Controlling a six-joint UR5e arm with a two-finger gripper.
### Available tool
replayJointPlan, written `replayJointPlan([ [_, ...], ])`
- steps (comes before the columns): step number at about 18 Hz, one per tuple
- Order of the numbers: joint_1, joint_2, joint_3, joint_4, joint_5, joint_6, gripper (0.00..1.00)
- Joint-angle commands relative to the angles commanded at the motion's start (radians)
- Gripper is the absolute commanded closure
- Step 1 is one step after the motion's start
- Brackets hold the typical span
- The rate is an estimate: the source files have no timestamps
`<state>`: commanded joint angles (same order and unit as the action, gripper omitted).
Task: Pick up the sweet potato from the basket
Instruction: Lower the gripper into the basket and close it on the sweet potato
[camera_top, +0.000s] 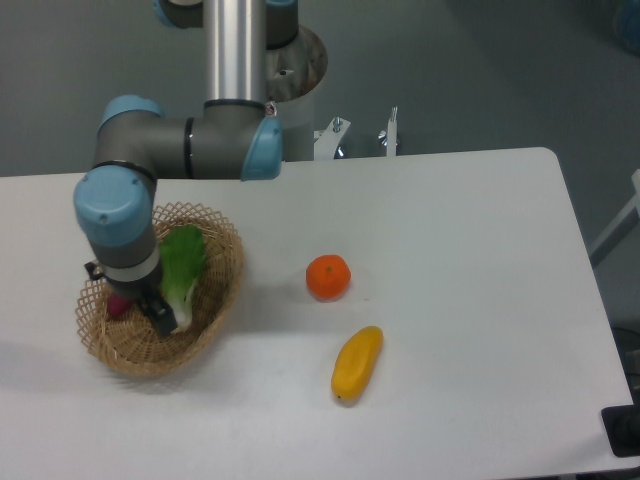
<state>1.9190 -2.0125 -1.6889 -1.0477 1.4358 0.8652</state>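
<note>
The small reddish-purple sweet potato (117, 305) lies in the oval tan wicker basket (222, 290), beside the leafy green vegetable (182, 265), mostly hidden under the gripper (152, 312). The jaws are released. Likely firm and light; grip across its middle

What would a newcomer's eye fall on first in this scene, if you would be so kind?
Probably the grey and blue robot arm, bent down into the wicker basket at the table's left, its gripper low beside a leafy green vegetable. A sliver of the reddish sweet potato peeks out behind it. Out on the white table lie a round orange and a yellow fruit.
</note>
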Motion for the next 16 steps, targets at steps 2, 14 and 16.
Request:
replayJointPlan([
  [2, -0.006, -0.011, -0.012, 0.000, 0.000, 0.000, 0.00],
  [14, -0.045, -0.057, -0.023, 0.002, -0.015, 0.003, 0.12],
  [16, -0.046, -0.058, -0.023, 0.000, -0.021, 0.003, 0.35],
])
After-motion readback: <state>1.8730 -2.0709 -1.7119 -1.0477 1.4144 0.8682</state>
